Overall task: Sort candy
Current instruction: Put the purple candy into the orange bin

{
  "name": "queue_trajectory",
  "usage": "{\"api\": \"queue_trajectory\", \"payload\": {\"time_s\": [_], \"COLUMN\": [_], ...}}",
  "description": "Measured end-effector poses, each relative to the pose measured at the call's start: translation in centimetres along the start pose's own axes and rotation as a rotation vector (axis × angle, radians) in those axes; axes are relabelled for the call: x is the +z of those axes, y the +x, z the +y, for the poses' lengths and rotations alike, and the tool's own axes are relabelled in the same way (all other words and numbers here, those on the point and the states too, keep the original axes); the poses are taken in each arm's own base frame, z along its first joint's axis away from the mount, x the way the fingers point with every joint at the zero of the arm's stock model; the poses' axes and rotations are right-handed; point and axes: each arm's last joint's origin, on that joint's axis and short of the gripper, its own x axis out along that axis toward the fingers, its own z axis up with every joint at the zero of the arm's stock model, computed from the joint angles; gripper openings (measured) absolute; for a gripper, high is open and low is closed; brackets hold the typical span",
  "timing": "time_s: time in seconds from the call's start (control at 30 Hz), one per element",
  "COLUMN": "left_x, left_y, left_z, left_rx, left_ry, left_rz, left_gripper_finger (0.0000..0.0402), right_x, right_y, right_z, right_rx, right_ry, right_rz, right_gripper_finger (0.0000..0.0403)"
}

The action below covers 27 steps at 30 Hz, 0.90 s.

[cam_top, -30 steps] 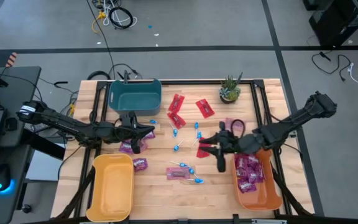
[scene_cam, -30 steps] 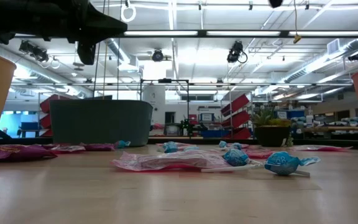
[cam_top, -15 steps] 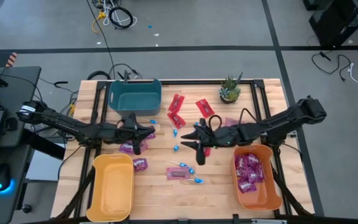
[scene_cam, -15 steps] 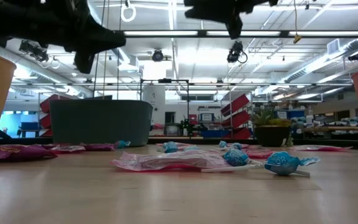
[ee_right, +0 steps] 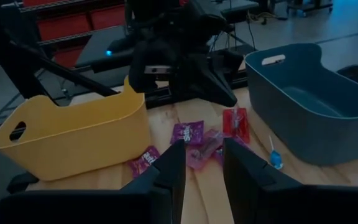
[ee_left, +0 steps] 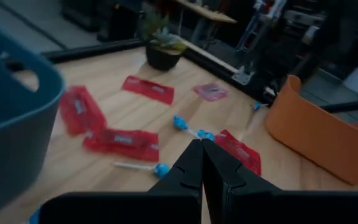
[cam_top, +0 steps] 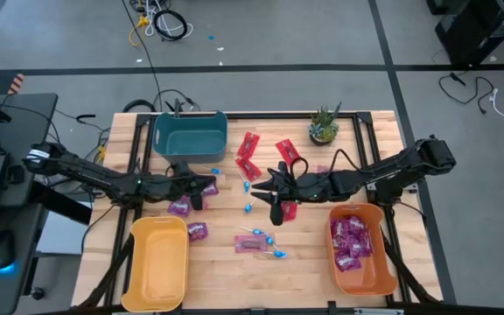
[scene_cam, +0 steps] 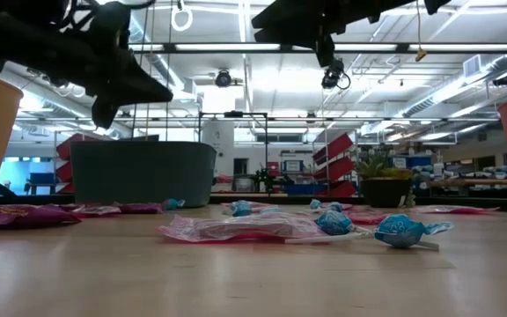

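Note:
Candy lies loose on the wooden table (cam_top: pixel 226 280). Red packets (cam_top: pixel 248 145) lie at the far middle. Blue lollipops (cam_top: pixel 250 207) lie in the middle. Purple packets (cam_top: pixel 179 207) lie by the left arm, and more lie in the orange bin (cam_top: pixel 383 276). My left gripper (cam_top: pixel 210 185) is shut and empty above the purple packets, with its fingers together in the left wrist view (ee_left: pixel 201 144). My right gripper (cam_top: pixel 261 194) is open and empty above the lollipops, and a gap shows between its fingers in the right wrist view (ee_right: pixel 204 149).
A teal bin (cam_top: pixel 191 133) stands at the far left and a yellow bin (cam_top: pixel 157 262) at the near left. A small potted plant (cam_top: pixel 324 125) stands at the far right. A pink packet with lollipops (cam_top: pixel 254 242) lies near the front middle. Some candy lies between the two near bins.
My right gripper has gone from beside the orange bin toward the table's left, to above the lollipops in the middle. My left gripper has dipped a little lower where it was. No candy has moved.

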Motion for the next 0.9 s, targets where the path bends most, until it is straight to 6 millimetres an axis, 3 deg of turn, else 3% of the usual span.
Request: {"api": "queue_trajectory", "payload": {"time_s": [0.43,0.9], "left_x": [-1.2,-3.3], "left_y": [0.1,-0.8], "left_z": [1.3,3.3], "left_rx": [0.104,0.293], "left_ry": [-0.117,-0.099], "left_rz": [0.128,0.333], "left_gripper_finger": [0.0006,0.0002], "right_x": [-0.2,-4.1], "right_y": [0.4,4.5], "right_z": [-0.1,-1.3], "right_rx": [-0.019,-0.064], "right_ry": [0.003,0.021], "right_rz": [-0.009,0.043], "right_gripper_finger": [0.0091,0.009]}}
